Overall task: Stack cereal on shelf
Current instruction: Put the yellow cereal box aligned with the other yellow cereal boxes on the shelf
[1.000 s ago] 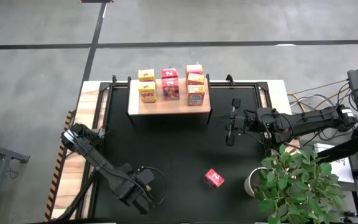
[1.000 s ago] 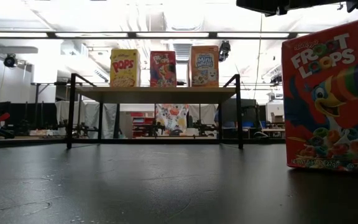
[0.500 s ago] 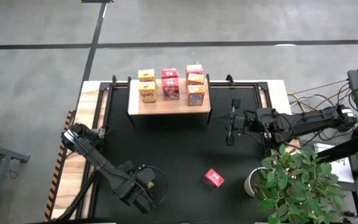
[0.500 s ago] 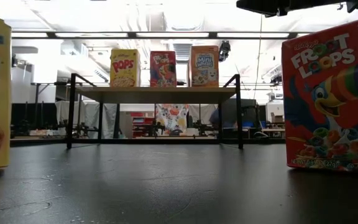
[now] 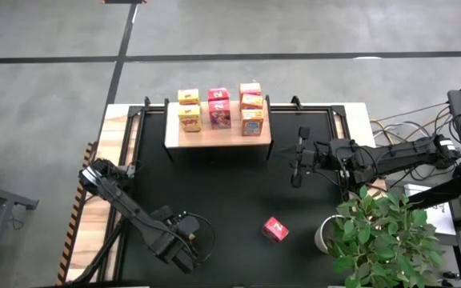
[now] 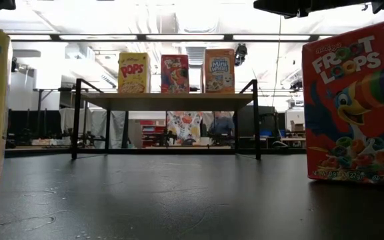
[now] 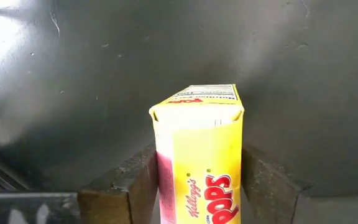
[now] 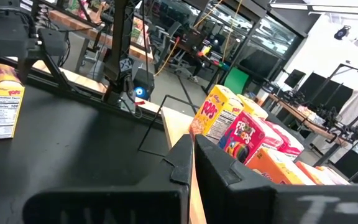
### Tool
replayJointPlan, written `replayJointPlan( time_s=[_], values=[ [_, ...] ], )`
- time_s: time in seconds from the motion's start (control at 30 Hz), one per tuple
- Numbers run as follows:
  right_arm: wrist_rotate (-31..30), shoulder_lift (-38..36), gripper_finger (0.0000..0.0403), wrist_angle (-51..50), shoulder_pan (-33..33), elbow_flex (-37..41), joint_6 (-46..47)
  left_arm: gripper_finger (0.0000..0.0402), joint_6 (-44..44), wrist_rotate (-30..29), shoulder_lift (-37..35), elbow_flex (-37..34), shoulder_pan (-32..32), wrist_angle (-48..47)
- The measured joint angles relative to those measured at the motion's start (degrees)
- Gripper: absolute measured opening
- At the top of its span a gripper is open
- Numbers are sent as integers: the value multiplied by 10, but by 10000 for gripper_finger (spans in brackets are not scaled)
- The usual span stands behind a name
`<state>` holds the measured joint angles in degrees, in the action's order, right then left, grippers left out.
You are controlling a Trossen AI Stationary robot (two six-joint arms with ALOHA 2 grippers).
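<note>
Yellow cereal box (image 7: 197, 162), upright, printed.

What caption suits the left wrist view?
Left gripper holds a yellow Pops cereal box between its fingers above the black mat.

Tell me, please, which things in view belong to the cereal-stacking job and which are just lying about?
Part of the job:
- boxes already on the shelf
- wooden shelf
- yellow Pops box between the left gripper jaws
- red Froot Loops box alone on the mat

Just lying about:
- potted plant at the table's corner
- cables beside the right arm
- right gripper, waiting, jaws shut
</note>
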<state>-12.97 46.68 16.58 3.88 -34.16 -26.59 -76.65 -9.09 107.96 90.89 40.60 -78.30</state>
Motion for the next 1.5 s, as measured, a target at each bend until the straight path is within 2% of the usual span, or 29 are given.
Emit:
replayJointPlan(
  time_s=[0.3, 0.4, 0.57, 0.77, 0.83, 1.03, 1.17, 1.27, 1.4, 1.5],
  values=[
    [0, 0, 9, -2, 0, 0, 11, 144, 51, -1, -2, 9, -6, 0],
    [0, 0, 9, -9, 0, 0, 15, 139, 117, -21, -2, 41, -20, 0],
    [-1, 0, 9, -17, 0, 0, 20, 137, 293, -70, -3, 118, -67, -24],
    [-1, -1, 9, -38, 0, 0, 29, 137, 532, -102, -4, 207, -157, -119],
    [-1, -1, 9, -38, 0, 0, 30, 136, 618, -123, -11, 220, -194, -113],
    [-1, -1, 9, -42, 0, 0, 37, 136, 840, -131, -41, 258, -323, -119],
    [-1, -1, 9, -43, 0, 0, 47, 136, 903, -125, -63, 282, -420, -118],
    [-1, -1, 9, -44, 0, 0, 51, 136, 929, -82, -81, 291, -480, -118],
    [-1, -1, 9, -45, 0, 0, 51, 136, 940, -10, -88, 288, -530, -117],
    [-1, -1, 9, -45, 0, 0, 51, 136, 958, -7, -88, 278, -542, -117]
  ],
)
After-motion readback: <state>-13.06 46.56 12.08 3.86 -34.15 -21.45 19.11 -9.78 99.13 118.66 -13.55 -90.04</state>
